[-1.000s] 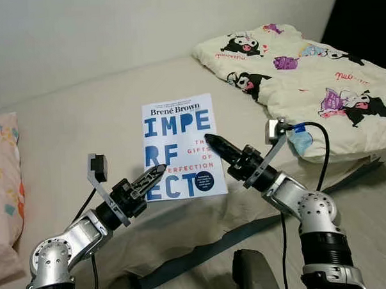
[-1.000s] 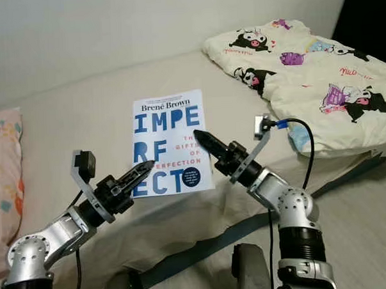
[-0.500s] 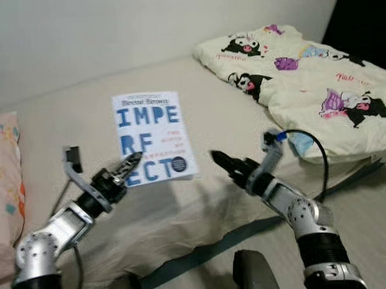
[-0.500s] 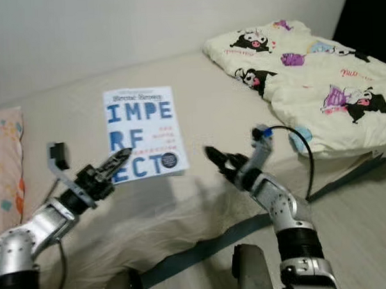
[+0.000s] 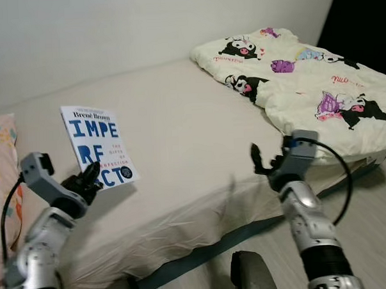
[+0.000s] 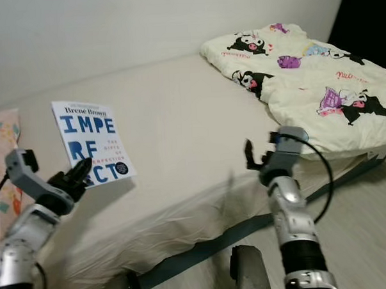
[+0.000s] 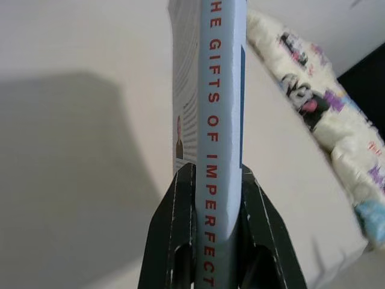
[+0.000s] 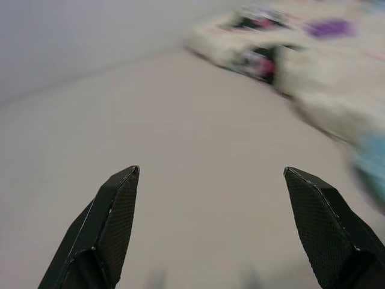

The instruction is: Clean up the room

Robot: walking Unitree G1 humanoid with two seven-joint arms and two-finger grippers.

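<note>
A white book with big blue letters and a pale blue spine is lifted off the beige bed at the left. My left gripper is shut on its lower edge, one black finger on each cover. My right gripper hovers over the bed's front edge at the right, open wide with nothing between its fingers.
A cream quilt with cartoon prints is bunched at the bed's far right corner. A pink patterned pillow lies at the left edge. A pale wall runs behind the bed, and light floor shows at the right.
My left gripper has carried the book to the left. The right gripper has let go of the book, opened and drawn back to the right.
</note>
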